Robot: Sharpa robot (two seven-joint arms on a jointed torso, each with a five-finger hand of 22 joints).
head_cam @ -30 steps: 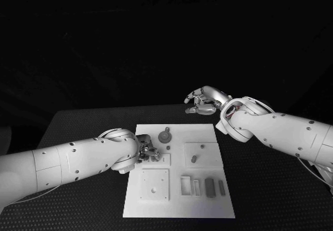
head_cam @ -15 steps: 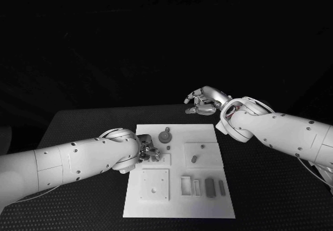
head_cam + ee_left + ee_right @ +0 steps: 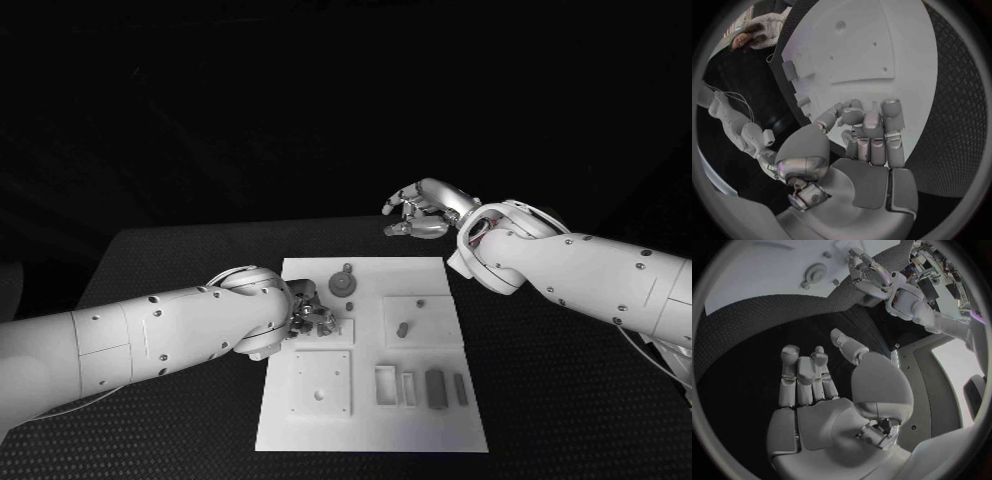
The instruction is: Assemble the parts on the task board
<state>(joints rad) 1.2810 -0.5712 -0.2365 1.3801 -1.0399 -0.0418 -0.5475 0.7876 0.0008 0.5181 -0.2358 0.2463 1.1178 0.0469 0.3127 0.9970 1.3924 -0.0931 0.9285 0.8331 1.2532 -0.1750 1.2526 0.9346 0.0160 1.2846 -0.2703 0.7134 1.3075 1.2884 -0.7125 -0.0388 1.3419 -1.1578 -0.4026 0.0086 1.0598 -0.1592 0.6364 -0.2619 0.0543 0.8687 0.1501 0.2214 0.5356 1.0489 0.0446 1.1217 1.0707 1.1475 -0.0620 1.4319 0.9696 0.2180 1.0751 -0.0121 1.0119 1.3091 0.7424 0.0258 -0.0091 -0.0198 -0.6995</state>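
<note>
Task board (image 3: 433, 420) lies flat mid-bench, long axis running away from the robot, on the black textured bench (image 3: 577, 400). L hand (image 3: 307, 310) is down at the board's left edge, about halfway along, fingers curled in tight together over a small raised spot; in the left wrist view the fingertips (image 3: 873, 117) bunch close around something small, but can't tell if a part is actually pinched or just touched. R hand (image 3: 423, 210) is off the board, past its far right corner, above the bench, holding nothing; in the right wrist view its fingers (image 3: 804, 372) are loosely extended and a bit apart, thumb out to the side, dark bench under them. On the board: a round part w/ a knob (image 3: 343, 283) near the far end, just beside L hand; a square plate w/ a small upright peg (image 3: 405, 327) right of centre; a square plate w/ holes (image 3: 322, 383) near left; a row of slim blocks (image 3: 436, 388) near right, two open rectangular frames (image 3: 387, 385) beside them. Blocks sit side by side, close but apart. Right wrist view also picks up the round part (image 3: 817, 274) on the board's white surface (image 3: 754, 270), w/ L hand (image 3: 870, 277) next to it. Both arms come in from the sides, L arm (image 3: 144, 345) low across the near left bench, R arm (image 3: 577, 275) angled over the right edge of the board.
</note>
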